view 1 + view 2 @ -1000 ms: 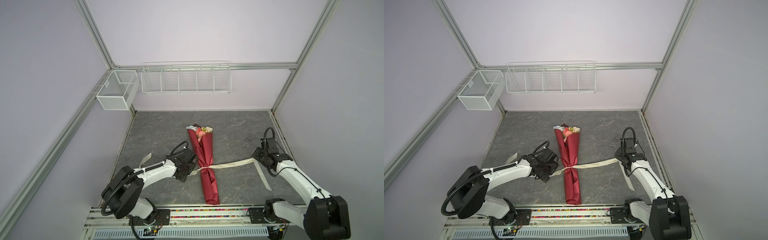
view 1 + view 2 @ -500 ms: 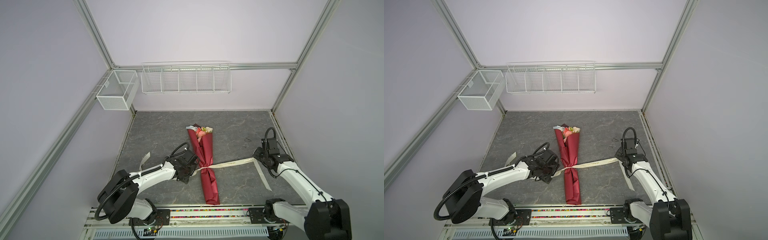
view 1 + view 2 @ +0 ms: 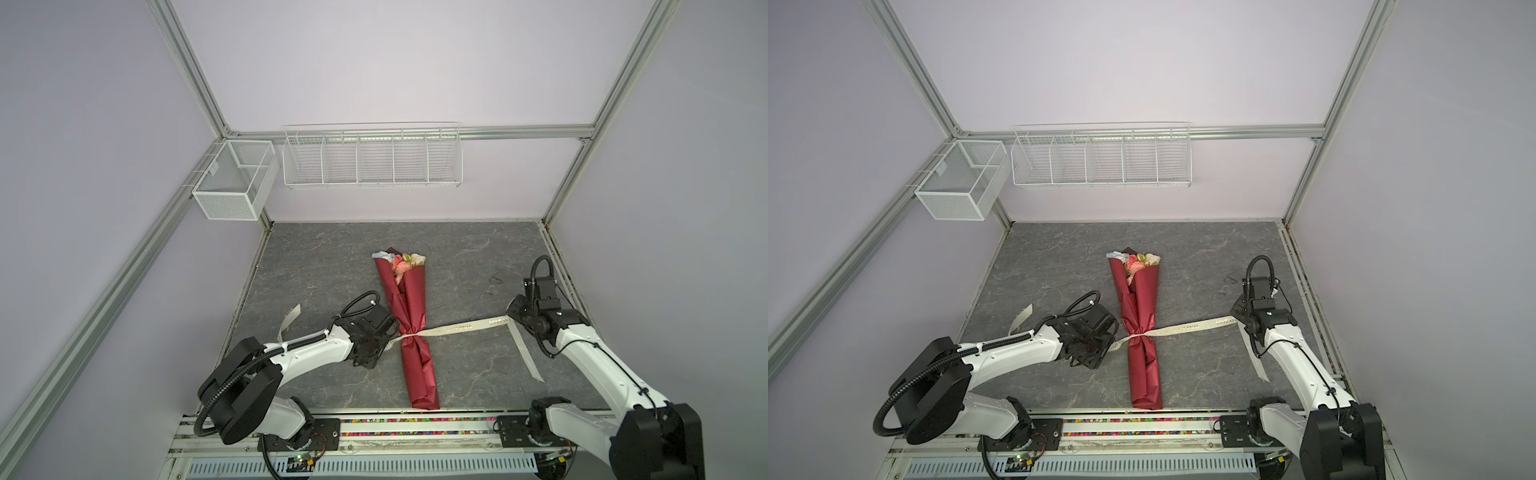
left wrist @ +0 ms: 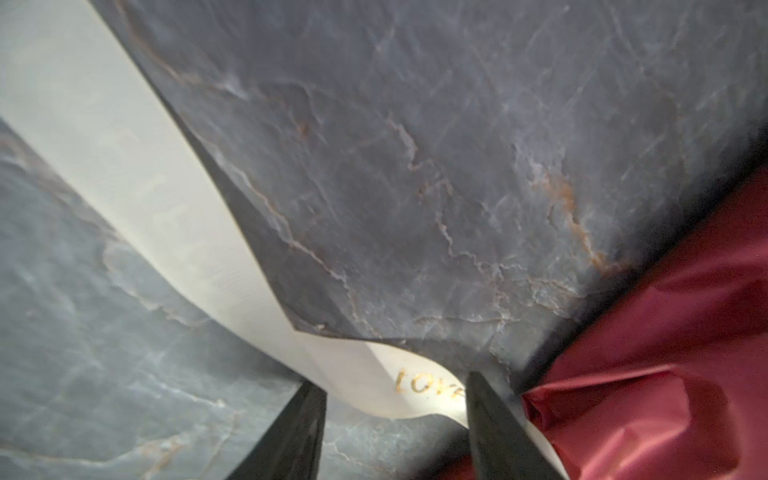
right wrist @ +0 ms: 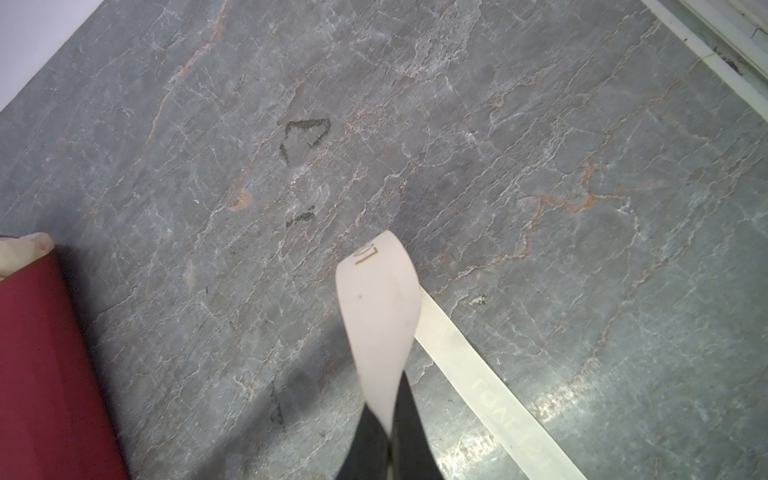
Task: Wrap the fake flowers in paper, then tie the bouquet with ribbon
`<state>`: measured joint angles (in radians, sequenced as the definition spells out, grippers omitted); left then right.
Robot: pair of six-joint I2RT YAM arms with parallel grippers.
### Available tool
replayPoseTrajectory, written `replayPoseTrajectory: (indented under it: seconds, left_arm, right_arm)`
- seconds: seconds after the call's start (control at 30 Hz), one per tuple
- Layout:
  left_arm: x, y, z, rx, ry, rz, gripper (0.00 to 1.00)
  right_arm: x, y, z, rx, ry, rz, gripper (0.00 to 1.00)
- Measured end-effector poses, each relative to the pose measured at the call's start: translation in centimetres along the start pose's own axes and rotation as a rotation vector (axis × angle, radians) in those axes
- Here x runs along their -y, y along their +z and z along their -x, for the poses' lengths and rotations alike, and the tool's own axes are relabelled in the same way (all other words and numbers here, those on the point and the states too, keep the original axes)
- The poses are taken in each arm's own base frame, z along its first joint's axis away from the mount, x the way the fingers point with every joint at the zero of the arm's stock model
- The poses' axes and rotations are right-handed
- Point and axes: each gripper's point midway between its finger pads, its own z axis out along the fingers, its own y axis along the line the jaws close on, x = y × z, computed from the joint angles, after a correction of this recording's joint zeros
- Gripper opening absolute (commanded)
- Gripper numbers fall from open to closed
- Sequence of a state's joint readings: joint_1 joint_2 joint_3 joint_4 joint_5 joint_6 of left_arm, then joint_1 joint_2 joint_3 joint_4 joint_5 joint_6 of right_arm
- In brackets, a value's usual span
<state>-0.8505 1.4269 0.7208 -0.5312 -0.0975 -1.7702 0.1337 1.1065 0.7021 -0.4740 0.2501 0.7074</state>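
walls (image 3: 374, 62): pale lilac | floor (image 3: 457, 257): grey marbled slab | rails (image 3: 519, 132): white wire baskets (image 3: 372, 166)

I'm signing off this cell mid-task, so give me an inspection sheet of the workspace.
Surface: grey marbled tabletop, dark scuff marks on its right side.
Job's things: bouquet in dark-red paper lying flat, cream ribbon cinched round its middle.
Clutter: nothing seen.
Hands: left hand open, ribbon between its fingers; right hand shut on ribbon.
Cables: black cable loop at each wrist.
Surroundings: wire rack and mesh basket on the walls, both look empty.

White arm links (image 3: 316, 353), black joints (image 3: 245, 399), ribbed black cables (image 3: 879, 417).
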Motion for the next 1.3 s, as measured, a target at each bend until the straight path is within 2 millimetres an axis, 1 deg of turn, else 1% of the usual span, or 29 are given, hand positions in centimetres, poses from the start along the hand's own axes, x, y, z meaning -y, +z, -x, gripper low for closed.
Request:
replayPoseTrajectory:
  seconds: [0.13,0.27,0.37,0.4,0.43,0.47,0.57,0.77,0.93,1.0,1.13,1.3]
  left_arm:
    - [-0.5,0.1,0.9,0.049,-0.004,0.011,0.26]
    - [-1.4,0.4,1.7,0.090,0.006,0.026,0.18]
    - [-1.4,0.4,2.3,0.125,0.015,0.019,0.14]
    - [-1.3,0.3,2.5,0.138,0.014,0.015,0.10]
    - [-1.2,0.3,2.8,0.150,0.009,0.011,0.02]
    - [-1.2,0.3,2.9,0.159,0.010,0.010,0.00]
    - [-0.8,0.2,3.5,0.195,0.017,-0.010,0.00]
    - [0.9,-0.1,4.4,0.249,0.093,-0.070,0.00]
    - [3.0,-0.3,6.3,0.248,0.154,-0.130,0.00]
    - [3.5,-0.3,6.7,0.234,0.177,-0.143,0.00]
    - [3.7,-0.1,7.0,0.213,0.239,-0.140,0.00]
    - [3.6,1.1,7.2,0.149,0.237,-0.141,0.00]
  right_arm:
    - [0.0,-0.3,0.2,0.009,0.005,0.007,0.06]
    - [0.0,-0.4,0.1,0.007,0.005,0.005,0.06]
    - [0.0,-0.4,0.1,0.006,0.005,0.004,0.06]
    - [0.1,-0.4,0.0,0.005,0.004,0.003,0.06]
    - [0.1,-0.4,0.0,0.002,0.003,0.001,0.06]
    - [0.2,-0.4,-0.1,0.000,0.002,-0.002,0.06]
    - [0.4,-0.4,-0.2,-0.006,-0.001,-0.012,0.06]
    - [0.6,-0.6,-0.1,0.002,0.000,-0.019,0.06]
    - [1.1,-0.7,0.0,0.011,-0.022,-0.042,0.06]
    - [1.3,-0.6,0.1,0.008,-0.032,-0.047,0.06]
    - [1.6,-0.2,-0.1,-0.013,-0.050,-0.054,0.06]
    - [1.9,-0.1,-0.3,-0.028,-0.046,-0.060,0.06]
